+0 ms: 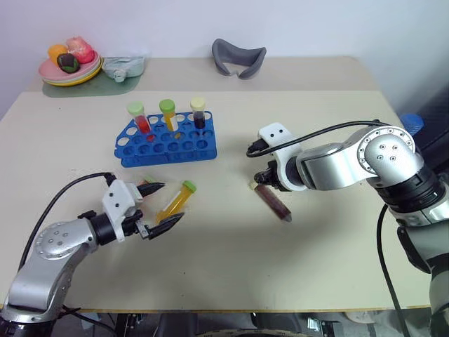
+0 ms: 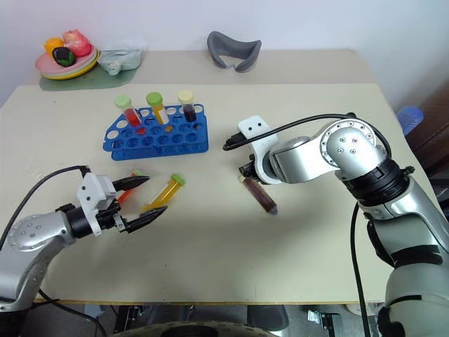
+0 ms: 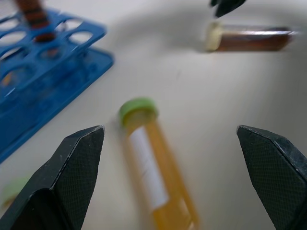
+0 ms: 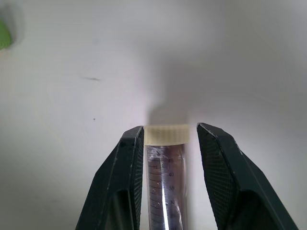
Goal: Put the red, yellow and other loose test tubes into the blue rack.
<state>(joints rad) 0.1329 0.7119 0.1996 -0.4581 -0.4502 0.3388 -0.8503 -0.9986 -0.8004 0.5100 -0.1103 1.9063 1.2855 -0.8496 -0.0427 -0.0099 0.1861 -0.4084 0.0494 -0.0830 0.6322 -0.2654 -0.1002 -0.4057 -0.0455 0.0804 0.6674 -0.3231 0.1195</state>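
At the upper left of the left eye view, the blue rack [image 1: 166, 142] stands on the surface [image 1: 316, 267] with three capped tubes already upright in its back row. Three loose tubes are left: a yellow tube [image 1: 177, 201] and a red tube [image 1: 145, 184], mostly hidden, lie at the lower left, and a brown tube [image 1: 273, 201] sits at centre right. So the task looks roughly half done. The left end effector [image 1: 158, 207] reaches in from the lower left, nearly level, its fingers spread wide on either side of the yellow tube without touching it. The right end effector [image 1: 266, 180] comes in from the right, angled steeply down, above the brown tube at its cream cap end, not gripping it; the tube lies flat on the surface.

In the left wrist view, the yellow tube lies flat between the wide-apart fingers [image 3: 76, 163], green cap toward the rack.

In the right wrist view, the two fingers [image 4: 125, 177] are above the brown tube, on either side of its cap.
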